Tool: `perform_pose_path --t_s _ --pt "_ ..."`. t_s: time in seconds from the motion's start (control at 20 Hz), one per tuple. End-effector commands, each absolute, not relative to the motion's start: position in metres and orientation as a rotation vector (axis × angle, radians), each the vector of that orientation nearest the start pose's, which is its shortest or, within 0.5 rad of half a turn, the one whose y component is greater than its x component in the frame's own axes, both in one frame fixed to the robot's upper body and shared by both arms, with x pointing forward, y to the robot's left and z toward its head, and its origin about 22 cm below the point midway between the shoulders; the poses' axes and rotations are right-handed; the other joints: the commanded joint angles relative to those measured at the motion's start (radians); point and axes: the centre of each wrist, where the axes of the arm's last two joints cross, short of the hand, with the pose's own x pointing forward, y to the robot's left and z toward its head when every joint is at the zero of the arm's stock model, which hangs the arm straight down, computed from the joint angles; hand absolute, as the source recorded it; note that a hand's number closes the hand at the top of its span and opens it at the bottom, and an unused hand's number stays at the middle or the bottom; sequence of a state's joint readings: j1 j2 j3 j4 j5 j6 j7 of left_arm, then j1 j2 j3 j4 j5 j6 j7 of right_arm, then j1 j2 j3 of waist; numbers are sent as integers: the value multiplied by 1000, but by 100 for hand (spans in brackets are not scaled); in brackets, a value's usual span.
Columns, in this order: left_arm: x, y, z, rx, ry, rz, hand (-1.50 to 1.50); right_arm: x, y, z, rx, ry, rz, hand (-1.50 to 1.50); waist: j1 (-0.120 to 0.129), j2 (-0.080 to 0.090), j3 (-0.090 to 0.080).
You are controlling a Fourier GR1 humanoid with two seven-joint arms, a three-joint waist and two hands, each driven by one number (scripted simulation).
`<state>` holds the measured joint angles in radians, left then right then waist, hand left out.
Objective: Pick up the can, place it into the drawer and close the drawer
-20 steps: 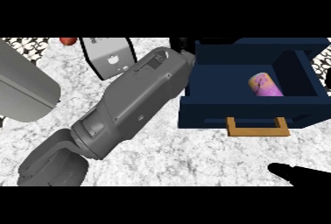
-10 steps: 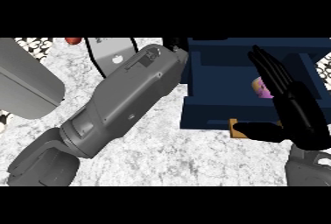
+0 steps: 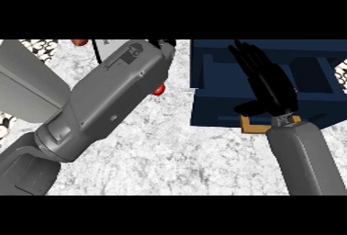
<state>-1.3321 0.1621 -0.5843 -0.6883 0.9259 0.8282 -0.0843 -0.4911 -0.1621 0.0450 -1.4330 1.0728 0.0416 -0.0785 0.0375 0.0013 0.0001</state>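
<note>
1. Head view, edges first. The right hand (image 3: pixel 267 85) hangs over the open navy drawer (image 3: pixel 215 110). Its fingers are straight and pressed together, pointing toward the drawer's far side. The drawer's front wall runs just under the heel of the hand, and the tan handle (image 3: pixel 249 126) sits right at the wrist. There's open drawer room on both sides of the hand.
2. The can: I can't spot it. The hand covers the middle of the drawer, so it might be hidden under there, but I honestly can't tell.
3. Well off to the hand's left, the big left forearm (image 3: pixel 112 98) slants across the view. A bare strip of marbled counter (image 3: pixel 190 156) lies between it and the drawer.
4. The left hand (image 3: pixel 166 44) is only a black sliver at the top edge, so I can't tell its state.
5. A small red thing (image 3: pixel 159 90) peeks out beside that forearm. A grey slab (image 3: pixel 27 87) sits further left.
</note>
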Motion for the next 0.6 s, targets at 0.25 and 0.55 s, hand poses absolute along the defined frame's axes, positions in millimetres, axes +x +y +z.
perform_pose_path --t_s 0.25,0.55 --pt "428 84 198 62 -1717 159 -150 381 -204 42 -1048 -1683 1167 -150 -7 6 1" --pt "419 85 211 60 -1692 186 -150 408 -193 36 -1164 -1636 1144 -150 7 9 1"
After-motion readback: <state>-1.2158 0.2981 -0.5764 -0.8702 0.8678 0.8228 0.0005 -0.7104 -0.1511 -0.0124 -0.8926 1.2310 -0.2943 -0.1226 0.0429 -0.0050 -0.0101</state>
